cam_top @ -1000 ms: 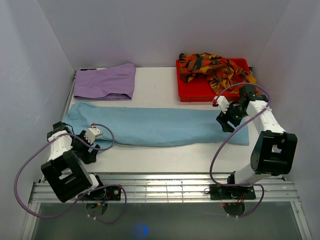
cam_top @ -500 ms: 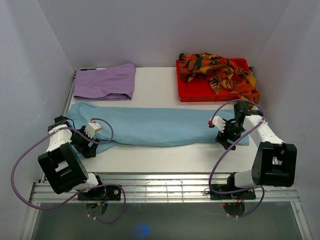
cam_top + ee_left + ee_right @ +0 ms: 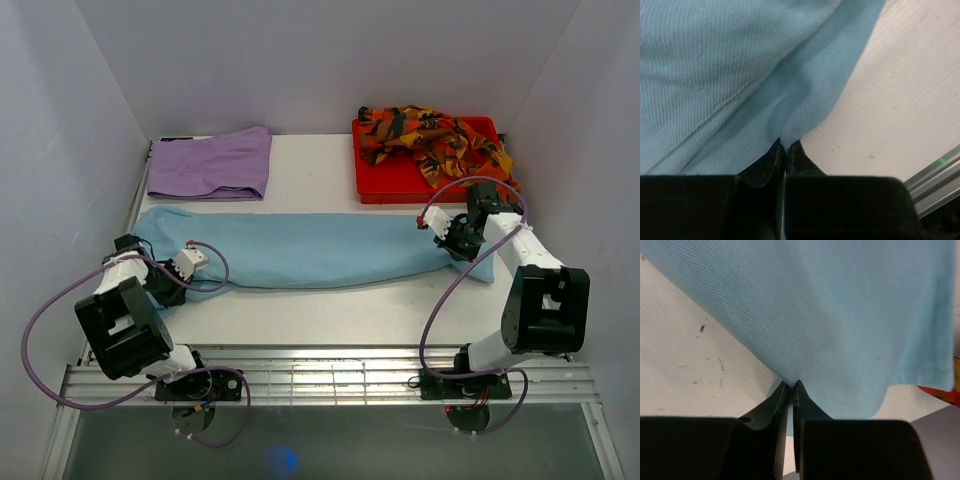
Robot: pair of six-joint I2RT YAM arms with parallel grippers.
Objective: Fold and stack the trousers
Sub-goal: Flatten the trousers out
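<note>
Trousers [image 3: 320, 255] pinched: left claw [image 3: 786, 146], right claw [image 3: 791, 385] (seemingly).

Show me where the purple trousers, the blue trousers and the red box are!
purple trousers [image 3: 210, 165], top external view, middle of the folded cloth.
blue trousers [image 3: 320, 250], top external view, middle of the long stretched-out cloth.
red box [image 3: 385, 187], top external view, bare red part near its front left corner.

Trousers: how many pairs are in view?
3. A light blue pair lies stretched across the middle, a folded lilac pair at the far left, and an orange-red-black patterned pair heaped in the red tray at far right. More could hide under that heap.
</note>
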